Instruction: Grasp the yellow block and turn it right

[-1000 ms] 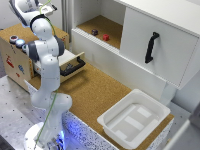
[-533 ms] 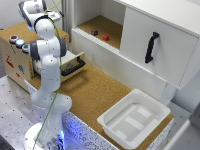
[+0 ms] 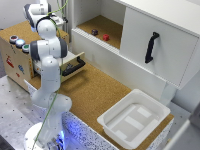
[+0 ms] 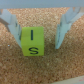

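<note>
Cork [image 3: 100,95] covered the desk across the near part of the scene, where a white tray [image 3: 134,120] sat at the exterior view's right and the arm's base [image 3: 47,135] stood at its left. Nothing there bore on the task. Farther back, an open wooden drawer [image 3: 72,66] jutted from a box with coloured buttons [image 3: 19,42], and a white cabinet with a black handle [image 3: 151,47] held two small items, one dark [image 3: 94,32] and one red [image 3: 106,37], on its open shelf.

Farthest off, the arm reached up and back toward the exterior view's far left, its gripper [image 4: 37,27] hidden there behind its own links. Only the wrist view showed it: the jaws stood spread wide, holding nothing, one finger [image 4: 65,25] on either side of the yellow block [image 4: 33,41], which rested on cork with dark marks on its faces. That straddling pose looked like the approach to a grasp, leaving room to close on the block's two side faces before turning it. The exterior view did not show the block at all.
</note>
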You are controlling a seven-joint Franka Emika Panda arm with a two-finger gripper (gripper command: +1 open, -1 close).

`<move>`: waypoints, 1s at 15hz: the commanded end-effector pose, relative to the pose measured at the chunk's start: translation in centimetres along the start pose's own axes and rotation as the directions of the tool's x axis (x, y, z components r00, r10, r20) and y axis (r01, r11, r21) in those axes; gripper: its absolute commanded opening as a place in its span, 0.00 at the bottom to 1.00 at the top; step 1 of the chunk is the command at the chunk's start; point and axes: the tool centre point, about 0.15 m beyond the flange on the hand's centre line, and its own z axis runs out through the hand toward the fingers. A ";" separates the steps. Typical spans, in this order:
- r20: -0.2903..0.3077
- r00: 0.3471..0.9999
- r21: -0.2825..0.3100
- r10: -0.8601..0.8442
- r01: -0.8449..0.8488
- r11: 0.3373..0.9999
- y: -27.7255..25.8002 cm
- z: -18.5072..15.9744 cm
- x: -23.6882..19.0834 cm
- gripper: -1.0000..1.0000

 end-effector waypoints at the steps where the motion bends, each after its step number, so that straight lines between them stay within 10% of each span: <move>1: -0.018 1.000 -0.024 -0.006 0.006 1.000 -2.6 -0.8 -2.4 0.00; 8: -0.007 0.974 -0.075 0.228 -0.228 0.971 -3.8 -4.2 -2.5 0.00; 15: 0.069 0.756 -0.093 0.651 -0.645 0.759 -4.3 -3.4 -3.6 0.00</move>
